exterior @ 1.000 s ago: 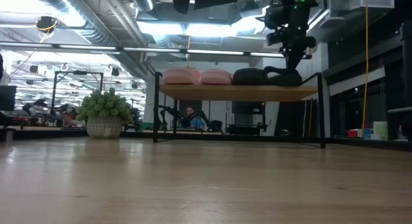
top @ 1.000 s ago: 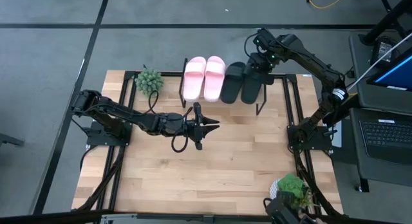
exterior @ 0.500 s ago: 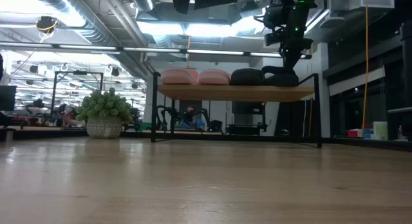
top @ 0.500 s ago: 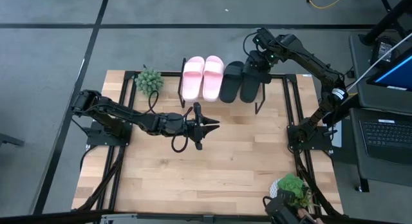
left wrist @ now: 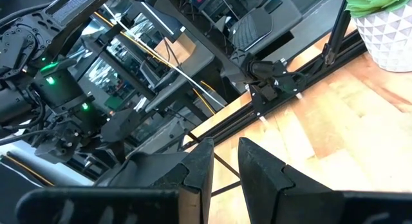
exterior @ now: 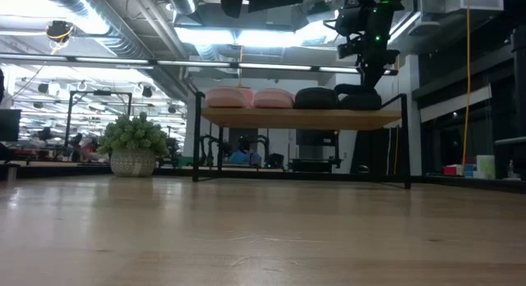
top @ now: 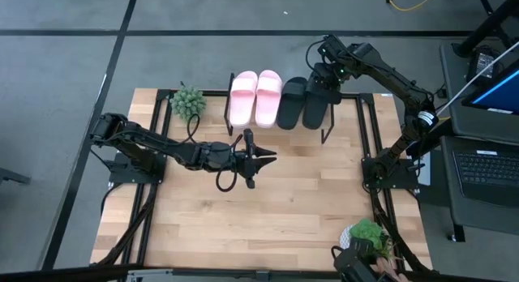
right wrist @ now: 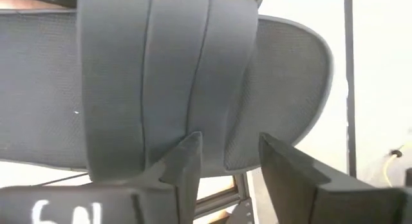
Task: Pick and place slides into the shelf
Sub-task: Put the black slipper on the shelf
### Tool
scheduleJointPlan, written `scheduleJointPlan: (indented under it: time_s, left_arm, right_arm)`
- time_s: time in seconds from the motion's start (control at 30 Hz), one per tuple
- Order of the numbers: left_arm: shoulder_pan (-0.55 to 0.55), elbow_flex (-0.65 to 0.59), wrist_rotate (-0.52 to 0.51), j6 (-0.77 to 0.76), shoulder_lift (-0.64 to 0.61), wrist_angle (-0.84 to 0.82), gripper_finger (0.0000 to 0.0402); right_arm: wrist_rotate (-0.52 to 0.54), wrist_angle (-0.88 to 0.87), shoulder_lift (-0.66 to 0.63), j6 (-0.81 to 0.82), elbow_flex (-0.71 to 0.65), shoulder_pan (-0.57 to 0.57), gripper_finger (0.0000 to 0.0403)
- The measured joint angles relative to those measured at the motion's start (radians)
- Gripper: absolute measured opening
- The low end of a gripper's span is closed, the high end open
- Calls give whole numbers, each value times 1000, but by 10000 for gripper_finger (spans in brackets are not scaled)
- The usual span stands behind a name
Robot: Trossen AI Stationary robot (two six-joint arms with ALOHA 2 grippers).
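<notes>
Compared with a second ago, right gripper (top: 323, 78) now parted but still at the rightmost black slide (top: 317, 106), which lies with the other black slide (top: 292, 102) and two pink slides (top: 256, 97) atop the shelf (exterior: 300, 117), upper centre. Left gripper (top: 261, 158) at mid-table, fingers narrowly apart, empty. Shelf top largely hidden beneath the slides from above.

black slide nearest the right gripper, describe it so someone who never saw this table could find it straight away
At the table's far edge stands a low shelf with a light plank top, carrying four slides in a row. From the potted plant end they run pink, pink, black, black. The one meant is the last black slide, at the end away from the plant, directly under the right gripper, whose fingers stand open.
</notes>
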Motion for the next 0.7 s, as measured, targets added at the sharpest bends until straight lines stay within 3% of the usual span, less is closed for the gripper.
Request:
scheduleJointPlan:
  time_s: [0.27,0.7]
  left_arm:
    - [0,0,0,0,0,0,65]
    - [7,0,0,-1,0,0,65]
  right_arm:
    - [8,1,0,2,0,0,190]
    - [17,-9,-57,-2,37,0,193]
